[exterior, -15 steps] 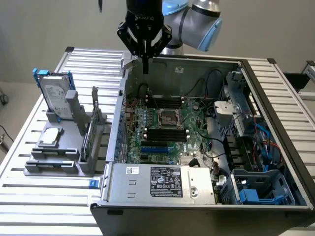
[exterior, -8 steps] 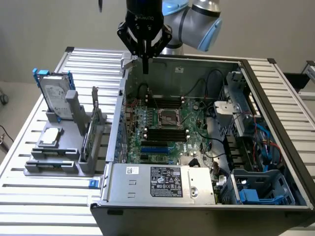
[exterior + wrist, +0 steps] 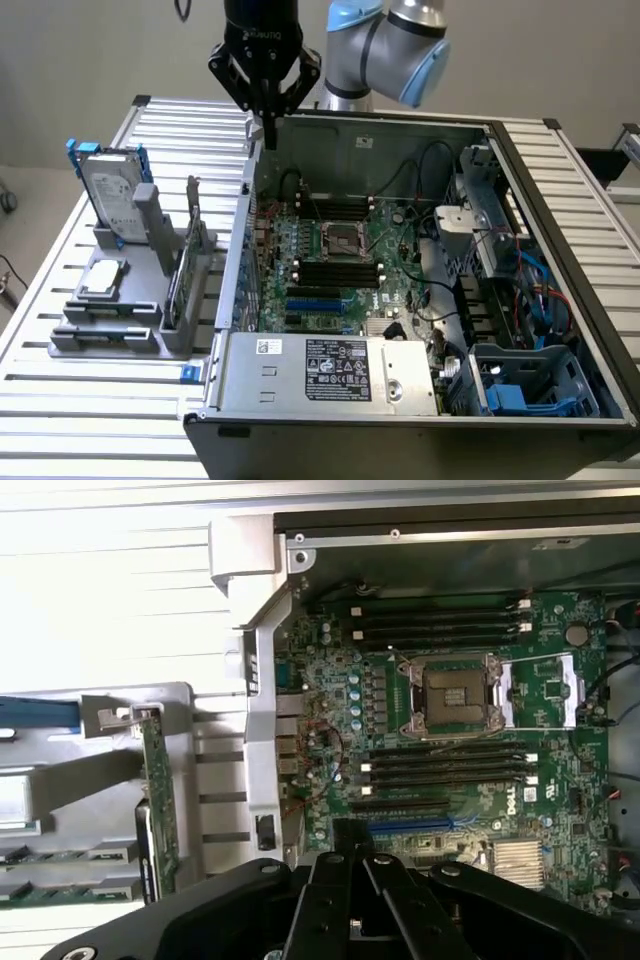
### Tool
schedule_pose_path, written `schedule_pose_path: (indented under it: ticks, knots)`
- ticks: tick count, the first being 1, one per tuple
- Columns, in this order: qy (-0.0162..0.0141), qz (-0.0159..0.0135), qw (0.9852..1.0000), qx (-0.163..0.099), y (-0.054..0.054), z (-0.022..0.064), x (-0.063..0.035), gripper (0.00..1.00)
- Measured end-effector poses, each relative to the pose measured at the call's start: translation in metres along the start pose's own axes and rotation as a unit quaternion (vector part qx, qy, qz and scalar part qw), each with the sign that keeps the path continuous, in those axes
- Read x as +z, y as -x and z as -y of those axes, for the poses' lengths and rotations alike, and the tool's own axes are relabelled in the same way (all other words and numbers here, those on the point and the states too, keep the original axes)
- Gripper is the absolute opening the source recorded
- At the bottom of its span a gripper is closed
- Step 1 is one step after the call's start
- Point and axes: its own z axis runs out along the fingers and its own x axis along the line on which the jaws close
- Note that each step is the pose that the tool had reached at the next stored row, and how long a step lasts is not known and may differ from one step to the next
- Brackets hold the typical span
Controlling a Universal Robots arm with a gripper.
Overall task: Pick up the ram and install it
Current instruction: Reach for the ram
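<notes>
The ram (image 3: 159,798) is a thin green stick standing on edge in the grey holder (image 3: 215,780) beside the open computer case. In the exterior view the ram (image 3: 180,280) sits at the holder's front left. My gripper (image 3: 268,135) hangs above the case's back corner on the exterior view's left, well up and away from the ram. Its fingers (image 3: 335,842) look shut with nothing between them. Black memory slots (image 3: 440,765) lie on the motherboard on both sides of the processor socket (image 3: 452,692).
The holder (image 3: 110,325) also carries a silver hard drive with blue rails (image 3: 108,190) and a small square processor chip (image 3: 104,280). The case wall (image 3: 240,250) stands between holder and motherboard. A power supply box (image 3: 330,370) and cables (image 3: 530,290) fill the case's other parts.
</notes>
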Motion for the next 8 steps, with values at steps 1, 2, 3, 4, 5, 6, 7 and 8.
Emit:
schedule_pose_path:
  ticks: [1,2,3,4,5,6,7,8]
  knots:
    - [0.0000,0.0000,1.0000,0.000,-0.004,0.0004,-0.0001,0.11]
    - [0.0000,0.0000,1.0000,0.000,-0.009,0.0008,-0.0002,0.11]
    - [0.0000,0.0000,1.0000,0.000,-0.013,0.0012,-0.0003,0.11]
    - [0.0000,0.0000,1.0000,0.000,-0.018,0.0016,-0.0004,0.11]
    - [-0.0001,0.0000,1.0000,0.000,-0.023,0.0021,-0.0005,0.11]
    - [-0.0002,0.0000,1.0000,0.000,-0.027,0.0026,-0.0006,0.11]
    - [-0.0003,0.0000,1.0000,0.000,-0.031,0.0033,-0.0007,0.11]
    - [-0.0005,0.0000,1.0000,0.000,-0.036,0.0040,-0.0008,0.11]
